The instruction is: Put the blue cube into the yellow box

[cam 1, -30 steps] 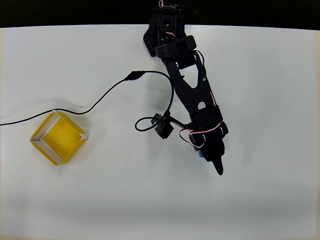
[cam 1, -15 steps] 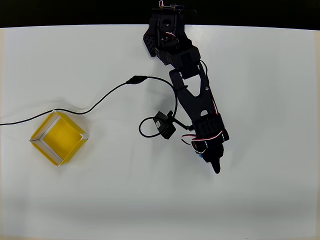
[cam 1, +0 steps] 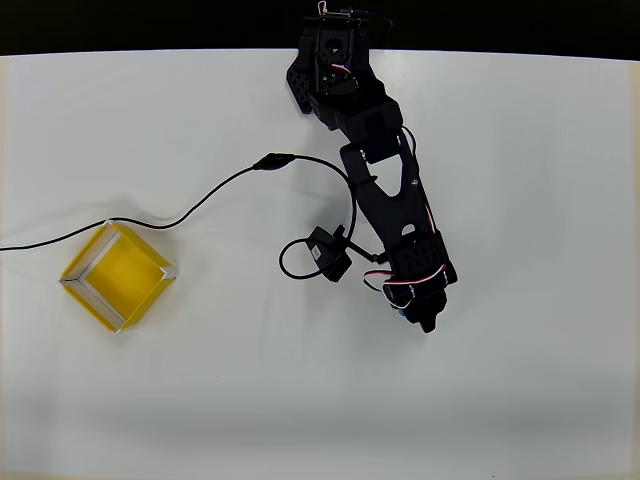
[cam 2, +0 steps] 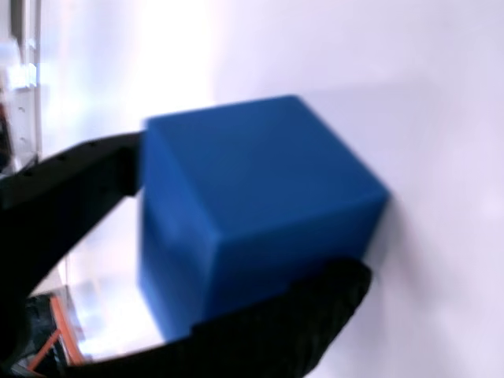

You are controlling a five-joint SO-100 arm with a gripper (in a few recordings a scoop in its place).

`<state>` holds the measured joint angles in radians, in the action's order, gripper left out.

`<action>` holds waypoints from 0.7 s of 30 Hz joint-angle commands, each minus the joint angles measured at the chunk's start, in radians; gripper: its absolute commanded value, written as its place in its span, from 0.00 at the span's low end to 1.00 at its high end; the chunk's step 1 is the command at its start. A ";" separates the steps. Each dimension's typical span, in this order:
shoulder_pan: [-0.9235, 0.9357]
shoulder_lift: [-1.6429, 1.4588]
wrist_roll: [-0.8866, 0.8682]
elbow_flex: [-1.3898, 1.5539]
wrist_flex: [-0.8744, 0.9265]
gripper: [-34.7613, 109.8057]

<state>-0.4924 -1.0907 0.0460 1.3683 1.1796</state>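
No text, label, brand, number or sign can be read in either view (the faces of the blue cube are plain, and the yellow box has no marking).

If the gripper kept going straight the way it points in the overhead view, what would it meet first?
Apart from the blue cube already between its fingers, the gripper points toward the picture's bottom edge, where bare table lies ahead. The way looks free; the yellow box sits far left. Height is unclear.
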 commanded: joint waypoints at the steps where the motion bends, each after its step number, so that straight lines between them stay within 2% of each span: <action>1: -0.021 -0.055 0.023 -0.077 -0.002 0.46; 11: -0.028 -0.084 0.107 -0.041 -0.018 0.36; 21: 0.066 -0.247 0.281 0.037 0.005 0.35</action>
<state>-0.4633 -1.1244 0.2715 1.4082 1.1597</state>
